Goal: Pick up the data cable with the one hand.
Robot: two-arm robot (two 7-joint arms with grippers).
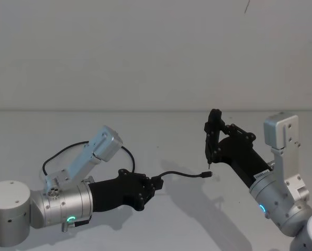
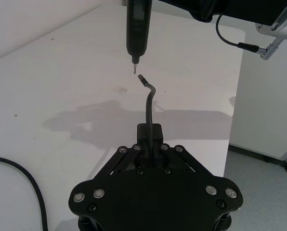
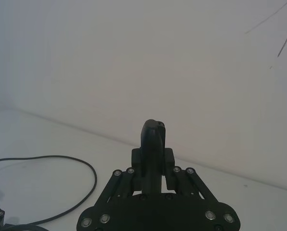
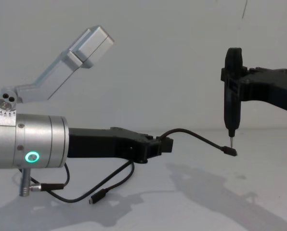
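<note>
The left gripper (image 2: 149, 137) has its jaws shut tight on the data cable (image 2: 150, 103). A short bit of the cable sticks out past the left gripper, up in the air over the white table (image 2: 61, 72). It ends in a small plug (image 2: 142, 78). Behind the left gripper is a thick silver arm (image 4: 28, 139) with a green ring (image 4: 32, 157). Across from the left gripper, the right gripper (image 1: 216, 133) has its jaws closed around a black pointed tool (image 4: 231, 115). The tool points straight down. Its tip is just above the plug and very close to it.
</note>
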